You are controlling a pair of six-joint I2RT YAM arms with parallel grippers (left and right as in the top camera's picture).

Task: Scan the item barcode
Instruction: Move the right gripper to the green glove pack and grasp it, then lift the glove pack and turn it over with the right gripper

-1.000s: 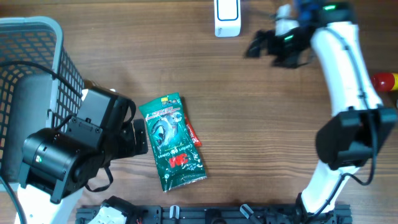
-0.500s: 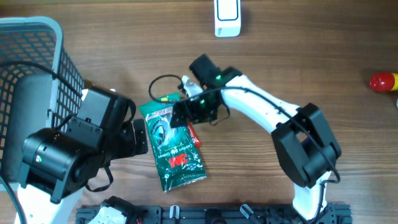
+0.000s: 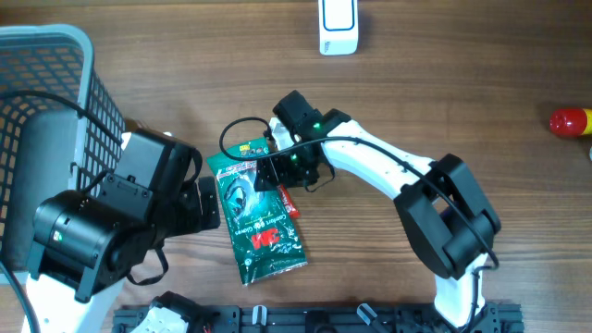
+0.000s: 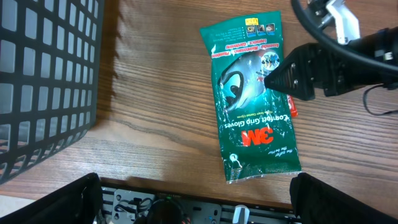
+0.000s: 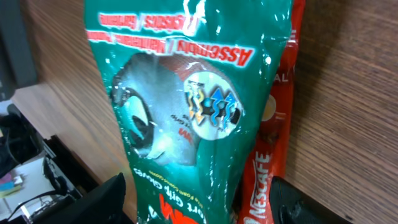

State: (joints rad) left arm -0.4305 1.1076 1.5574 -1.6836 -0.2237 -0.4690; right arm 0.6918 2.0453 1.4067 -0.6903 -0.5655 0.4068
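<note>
A green 3M glove packet [image 3: 257, 222] lies flat on the wooden table, label side up. A red Nescafe sachet [image 5: 268, 163] pokes out from under its right edge. My right gripper [image 3: 283, 172] is down over the packet's upper half. In the right wrist view its two black fingers [image 5: 107, 200] stand astride packet [image 5: 180, 93] and sachet together, jaws apart. My left gripper [image 4: 196, 200] hangs wide open and holds nothing, just left of the packet [image 4: 252, 118]. No barcode shows on the packet's upper face.
A white upright device [image 3: 338, 26] stands at the back edge. A grey mesh basket [image 3: 55, 83] fills the left side. A red object [image 3: 571, 121] lies at the far right. A black rail [image 3: 314, 319] runs along the front edge.
My right arm swung from the back right down onto the packet's upper half, and its jaws have narrowed around it. The left arm and the packet stayed put.
</note>
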